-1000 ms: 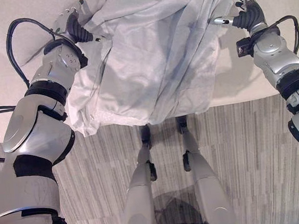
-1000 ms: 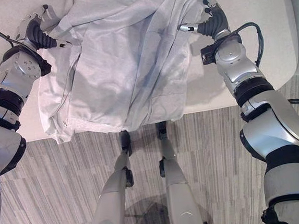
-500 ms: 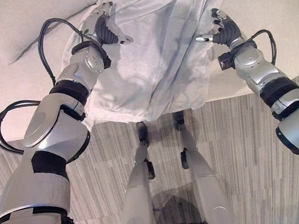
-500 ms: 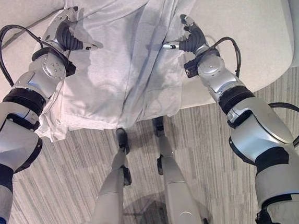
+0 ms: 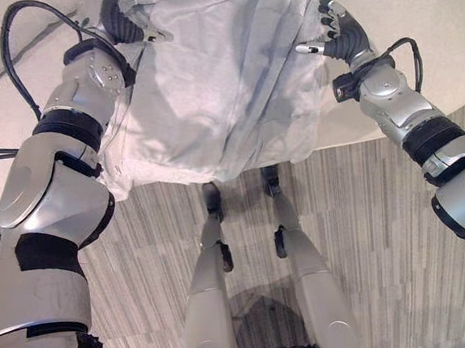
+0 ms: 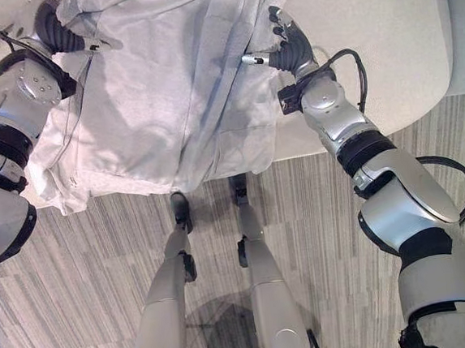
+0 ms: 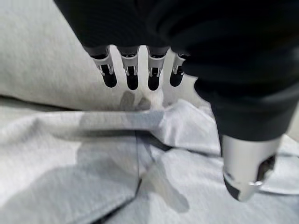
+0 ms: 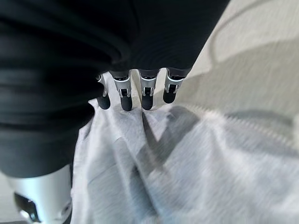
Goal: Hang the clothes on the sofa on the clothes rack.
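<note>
The garment, a pale grey top, lay spread across the sofa in the upper middle of the frame, its lower hem drooping over the seat edge toward the floor. I judged it light, soft and limp: it would sag and bunch wherever I lifted it, so the shoulders or collar, up near the top of the frame, looked the best places to take hold for hanging.

My left hand sat at the upper left, over the cloth's left edge. In its wrist view the fingers were straight and apart from the thumb, poised above a fold and holding nothing.

My right hand was at the upper right, by the garment's right edge. Its fingers were likewise extended, tips just at the cloth, thumb spread wide, with no grasp made yet.
</note>
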You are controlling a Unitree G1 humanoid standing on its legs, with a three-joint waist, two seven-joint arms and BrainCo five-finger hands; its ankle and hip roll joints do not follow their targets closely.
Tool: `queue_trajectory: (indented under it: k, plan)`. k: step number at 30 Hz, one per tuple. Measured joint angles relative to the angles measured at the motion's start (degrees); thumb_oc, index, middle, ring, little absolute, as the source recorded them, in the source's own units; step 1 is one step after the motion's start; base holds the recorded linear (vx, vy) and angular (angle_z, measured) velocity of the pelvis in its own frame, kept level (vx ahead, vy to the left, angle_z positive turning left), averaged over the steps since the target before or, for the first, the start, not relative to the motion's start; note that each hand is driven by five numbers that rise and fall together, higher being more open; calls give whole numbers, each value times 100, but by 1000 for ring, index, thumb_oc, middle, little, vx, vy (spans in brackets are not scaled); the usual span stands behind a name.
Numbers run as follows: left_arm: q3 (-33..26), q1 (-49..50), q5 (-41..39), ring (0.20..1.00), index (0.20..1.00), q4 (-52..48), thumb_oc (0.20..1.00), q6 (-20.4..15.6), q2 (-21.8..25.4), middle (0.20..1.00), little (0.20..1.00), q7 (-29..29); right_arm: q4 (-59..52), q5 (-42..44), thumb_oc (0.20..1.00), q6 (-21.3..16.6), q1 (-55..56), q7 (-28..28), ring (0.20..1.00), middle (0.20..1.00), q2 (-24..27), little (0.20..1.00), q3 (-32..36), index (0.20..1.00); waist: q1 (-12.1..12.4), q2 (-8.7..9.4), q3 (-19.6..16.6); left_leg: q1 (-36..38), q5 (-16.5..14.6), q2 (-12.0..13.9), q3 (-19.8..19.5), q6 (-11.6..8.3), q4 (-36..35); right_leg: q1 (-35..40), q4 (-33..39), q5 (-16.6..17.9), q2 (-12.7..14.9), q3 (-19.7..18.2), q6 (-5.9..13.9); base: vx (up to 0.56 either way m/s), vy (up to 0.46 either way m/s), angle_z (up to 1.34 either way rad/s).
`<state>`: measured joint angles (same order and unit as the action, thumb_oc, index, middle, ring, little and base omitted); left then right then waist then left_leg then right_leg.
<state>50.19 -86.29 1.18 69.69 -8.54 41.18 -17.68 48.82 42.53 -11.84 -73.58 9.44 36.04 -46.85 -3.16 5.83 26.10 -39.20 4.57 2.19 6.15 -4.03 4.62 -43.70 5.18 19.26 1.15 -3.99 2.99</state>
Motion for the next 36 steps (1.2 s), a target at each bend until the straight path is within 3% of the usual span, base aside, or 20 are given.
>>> queue_trajectory:
  k: [5, 13, 19, 26, 27, 28, 29, 30, 32, 33, 36]
  plan:
    - [175, -210, 0, 1000, 1000, -11, 1000, -5, 12, 1000, 1000, -88, -154, 82, 1000, -103, -13, 5, 1000, 1000, 245, 1000, -54, 1000, -7, 91, -8, -450, -102, 32, -112, -27, 379, -228, 0, 40, -8, 97, 8, -8, 2, 8]
    - [396, -253, 1, 1000, 1000, 40, 1000, 1, 1, 1000, 1000, -180, 224, 44, 1000, -99, -408, 13, 1000, 1000, 188, 1000, -684, 1000, -26, 164, 3, -810, -256, 70, -228, -37, 764, -368, 0, 71, -37, 162, -18, -6, 7, 3]
    - [700, -277, 206, 1000, 1000, 152, 1000, 57, -43, 1000, 1000, -230, 415, -169, 1000, -92, -474, 29, 1000, 1000, 92, 1000, -726, 1000, -68, 167, 2, -918, -363, 70, -229, -5, 965, -375, 0, 71, -30, 163, -18, 0, 0, 0]
    - [907, -563, 235, 1000, 1000, 276, 1000, 96, 1, 1000, 1000, -235, 468, -209, 1000, -127, -742, 32, 1000, 1000, 94, 1000, -900, 1000, -203, 306, -85, -1368, -476, 81, -225, 11, 1290, -687, 0, 129, -32, 163, -11, -2, 2, -1]
    - [943, -563, 235, 1000, 1000, 284, 1000, 97, 1, 1000, 1000, -234, 468, -209, 831, -116, -771, 23, 831, 831, 96, 831, -902, 831, -217, 311, -83, -1377, -479, 80, -225, 12, 1300, -695, 0, 134, -30, 159, -9, 0, 0, 0]
    - [1016, -564, 238, 1000, 1000, 292, 1000, 97, 0, 1000, 1000, -228, 466, -209, 464, -110, -782, -8, 464, 464, 100, 464, -922, 464, -225, 312, -83, -1378, -485, 80, -222, 13, 1310, -695, 0, 135, -29, 158, -9, 0, 0, 0]
    - [1069, -573, 252, 1000, 1000, 298, 1000, 96, 10, 1000, 1000, -212, 438, -208, 200, -116, -843, -35, 200, 200, 158, 200, -1170, 200, -223, 315, -85, -1385, -500, 87, -219, 14, 1339, -694, 0, 134, -35, 156, -8, -2, 6, -4]
    - [1066, -579, 264, 871, 871, 311, 871, 97, 14, 871, 871, -205, 434, -207, 200, -109, -912, -37, 200, 200, 209, 200, -1295, 200, -224, 320, -89, -1397, -514, 95, -216, 8, 1362, -696, 0, 134, -42, 152, -8, 0, 0, 0]
    - [1081, -590, 299, 363, 363, 329, 363, 95, 4, 363, 363, -187, 309, -200, 200, 0, -983, -139, 200, 200, 378, 200, -1396, 200, -219, 325, -92, -1402, -514, 102, -219, 8, 1364, -700, 0, 135, -48, 152, -9, 0, 0, 0]
    - [1095, -595, 396, 200, 200, 328, 200, 94, 13, 200, 200, -219, 190, -201, 200, 23, -981, -237, 200, 200, 453, 200, -1470, 200, -218, 327, -93, -1402, -515, 107, -221, 7, 1363, -700, 0, 135, -53, 152, -9, 0, 0, 0]
    - [1062, -770, 465, 200, 200, 282, 200, 96, 84, 200, 200, -244, -517, -197, 200, 82, -848, -408, 200, 200, 691, 200, -1575, 200, -203, 328, -94, -1435, -516, 108, -198, 6, 1359, -746, 0, 141, -54, 124, -15, 0, 0, 0]
